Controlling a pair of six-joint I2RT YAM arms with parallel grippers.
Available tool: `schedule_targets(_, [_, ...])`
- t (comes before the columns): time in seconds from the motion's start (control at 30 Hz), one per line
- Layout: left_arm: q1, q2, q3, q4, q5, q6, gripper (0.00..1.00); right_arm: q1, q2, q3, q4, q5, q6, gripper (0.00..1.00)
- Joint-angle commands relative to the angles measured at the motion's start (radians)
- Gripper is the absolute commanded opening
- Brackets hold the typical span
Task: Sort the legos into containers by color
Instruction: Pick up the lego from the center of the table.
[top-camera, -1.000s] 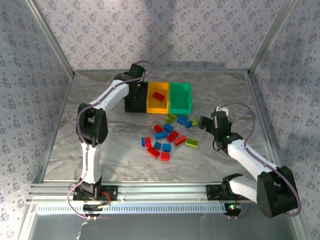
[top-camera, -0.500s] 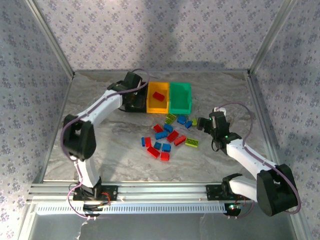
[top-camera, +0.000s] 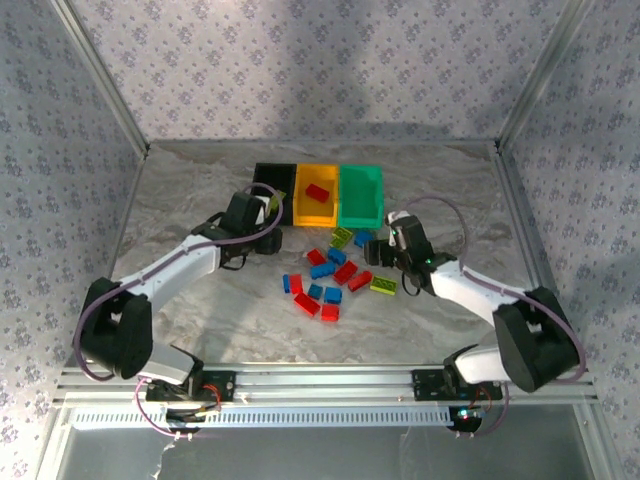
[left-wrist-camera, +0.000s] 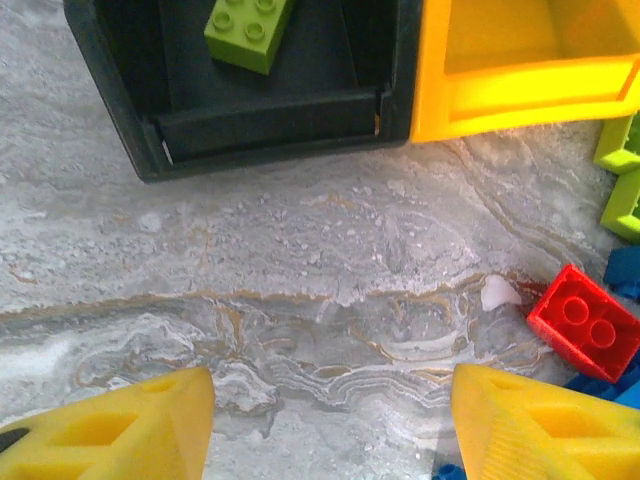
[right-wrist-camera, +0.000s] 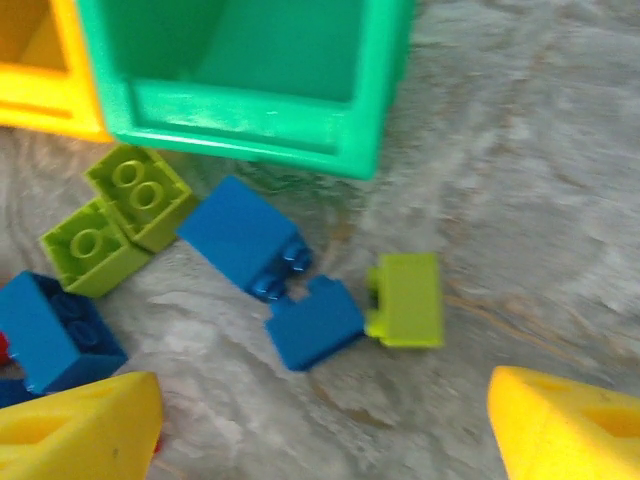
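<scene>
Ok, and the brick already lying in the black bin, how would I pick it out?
At the table's far middle stands a row of three bins; the black bin is its left end. Inside lies a lime green brick, studs up. The yellow bin beside it holds a red brick, and the other lime bricks lie loose on the table.

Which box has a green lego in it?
The black bin, at the left end of the row: a lime brick lies inside it. The yellow bin next to it holds a red brick instead.
</scene>
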Motion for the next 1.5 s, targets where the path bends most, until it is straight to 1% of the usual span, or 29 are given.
schedule_targets(0.0, [-0.010, -0.053, -0.042, 0.103, 0.045, -0.010, 0.63, 0.007, 0.074, 0.096, -0.038, -0.138, -0.065, 0.81])
schedule_targets(0.07, [-0.013, -0.068, -0.075, 0.130, 0.049, -0.012, 0.63, 0.015, 0.125, 0.148, -0.065, -0.142, -0.072, 0.81])
schedule_targets(0.17, [-0.017, -0.087, -0.123, 0.170, 0.050, -0.013, 0.63, 0.020, 0.186, 0.218, -0.117, -0.166, -0.076, 0.75])
schedule_targets(0.2, [-0.018, -0.093, -0.139, 0.183, 0.052, -0.012, 0.64, 0.023, 0.201, 0.238, -0.133, -0.164, -0.076, 0.74])
schedule_targets(0.4, [-0.025, -0.112, -0.222, 0.232, 0.050, 0.013, 0.64, 0.043, 0.283, 0.321, -0.215, -0.088, -0.087, 0.74])
schedule_targets(0.53, [-0.023, -0.109, -0.283, 0.304, 0.081, -0.002, 0.64, 0.058, 0.325, 0.384, -0.286, -0.028, -0.109, 0.74])
schedule_targets(0.7, [-0.024, -0.098, -0.266, 0.292, 0.092, -0.008, 0.64, 0.062, 0.365, 0.435, -0.325, 0.050, -0.121, 0.75])
schedule_targets(0.8, [-0.025, -0.095, -0.271, 0.306, 0.119, -0.014, 0.64, 0.062, 0.400, 0.463, -0.342, 0.056, -0.132, 0.75])
schedule_targets(0.97, [-0.025, -0.090, -0.263, 0.300, 0.113, -0.011, 0.64, 0.060, 0.447, 0.490, -0.354, 0.064, -0.137, 0.75])
schedule_targets(1.03, [-0.025, -0.088, -0.262, 0.303, 0.115, -0.012, 0.64, 0.059, 0.450, 0.487, -0.350, 0.048, -0.135, 0.74])
schedule_targets(1.1, [-0.025, -0.086, -0.261, 0.304, 0.119, -0.011, 0.64, 0.061, 0.458, 0.486, -0.348, 0.020, -0.139, 0.68])
schedule_targets(1.17, [-0.025, -0.084, -0.258, 0.301, 0.115, -0.009, 0.64, 0.064, 0.468, 0.494, -0.357, 0.008, -0.142, 0.59])
schedule_targets(1.4, [-0.025, -0.082, -0.257, 0.297, 0.102, -0.006, 0.64, 0.072, 0.426, 0.463, -0.350, 0.009, -0.132, 0.42])
schedule_targets(1.47, [-0.025, -0.084, -0.257, 0.298, 0.100, -0.005, 0.64, 0.075, 0.395, 0.458, -0.358, 0.011, -0.130, 0.40])
